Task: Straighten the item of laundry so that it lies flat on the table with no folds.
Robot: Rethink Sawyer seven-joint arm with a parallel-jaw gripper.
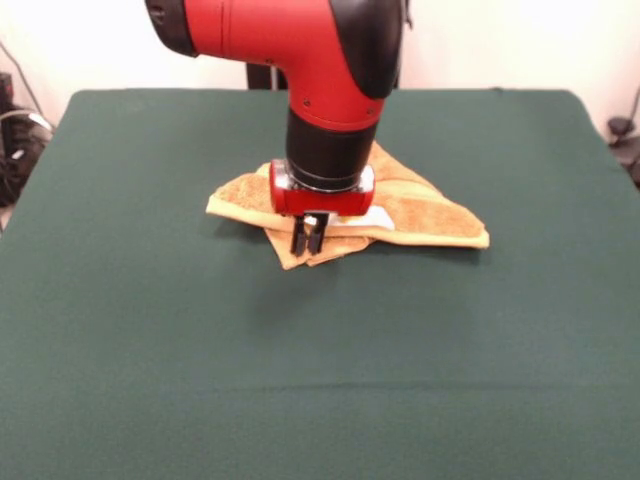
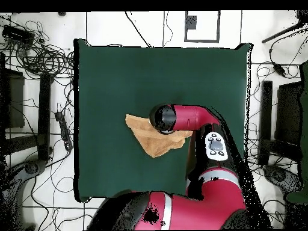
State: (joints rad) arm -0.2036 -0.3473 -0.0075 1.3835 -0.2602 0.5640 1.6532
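The orange-tan towel (image 1: 430, 215) lies crumpled and folded over itself at the middle of the green table (image 1: 150, 350). A paler band runs along its right part, and a white label (image 1: 377, 218) shows just right of the gripper. My gripper (image 1: 307, 236) points straight down at the towel's near folded corner. Its fingers stand close together, pinching the cloth there. In the overhead view the towel (image 2: 150, 139) lies mid-table (image 2: 120, 72), and the arm's wrist (image 2: 163, 118) covers its upper right part and hides the gripper.
Green cloth surrounds the towel on all sides. Cables and equipment (image 2: 42, 60) lie off the table's edges. The robot's base (image 2: 180, 210) stands at the bottom of the overhead view.
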